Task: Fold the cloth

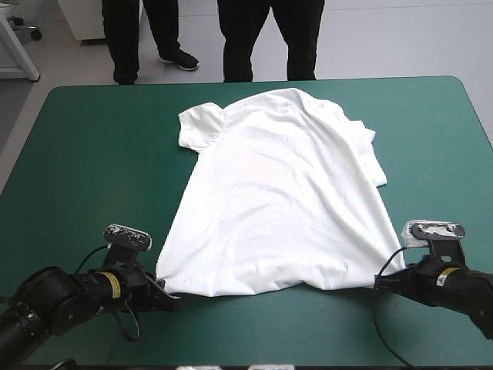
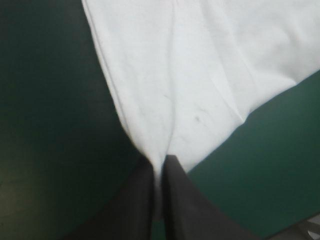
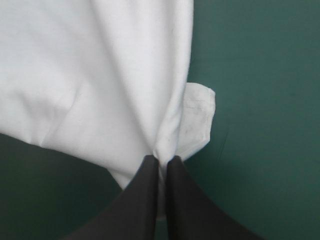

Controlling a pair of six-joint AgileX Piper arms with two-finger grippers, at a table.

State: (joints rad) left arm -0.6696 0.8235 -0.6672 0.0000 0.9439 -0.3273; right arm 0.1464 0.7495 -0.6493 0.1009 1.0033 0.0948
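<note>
On the teal-green table (image 1: pixel 92 154), from high, I see the T-shirt (image 1: pixel 277 200) spread flat at the middle. Left wrist: my left gripper (image 2: pixel 160 167) pinches its near left corner. Right wrist: the right gripper (image 3: pixel 162 161) pinches the near right corner.

In the high view the teal-green cover (image 1: pixel 85 162) is lit evenly and brightly from above; only faint, soft shadows are cast onto it. The T-shirt (image 1: pixel 277 200) is rendered almost glaring white, its creases lightly shaded. In the left wrist view the cover is left dim beside the left gripper (image 2: pixel 160 162).
</note>
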